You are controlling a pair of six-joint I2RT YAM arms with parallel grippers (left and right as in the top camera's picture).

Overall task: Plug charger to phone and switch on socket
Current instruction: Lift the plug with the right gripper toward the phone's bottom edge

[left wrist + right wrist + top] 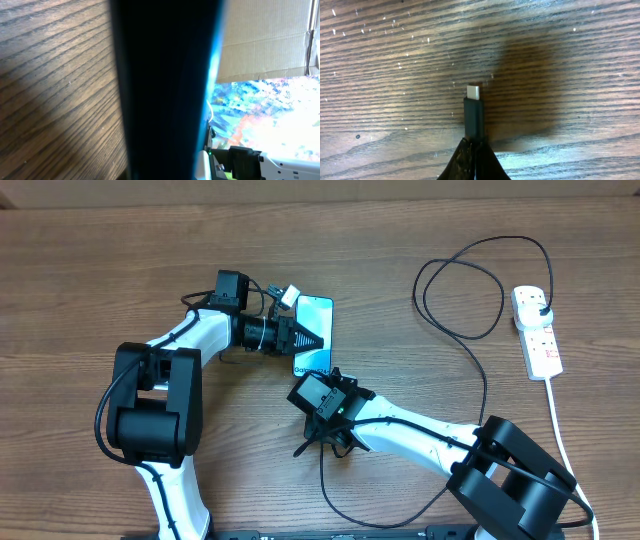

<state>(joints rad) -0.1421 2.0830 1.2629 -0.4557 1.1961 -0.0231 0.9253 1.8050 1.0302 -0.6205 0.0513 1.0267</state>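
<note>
The white plug (541, 305) of the charger (486, 385) sits in the top outlet of the socket (545, 352) at the overhead view's right edge. The phone (320, 318) — cyan screen, white writing too small to read — is just above centre, my left gripper (308, 338) reaching from the left, clamped on it. Below it my right gripper (473, 152) points down at the table (90, 250), pinching the connector tip (473, 93).

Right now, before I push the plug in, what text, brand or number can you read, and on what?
On the slim rectangular cyan-screened phone: small white lettering near its lower end in the overhead view, too small to read.
On the white oblong power strip: red marks only, nothing legible.
On the black charger connector: no markings.
</note>
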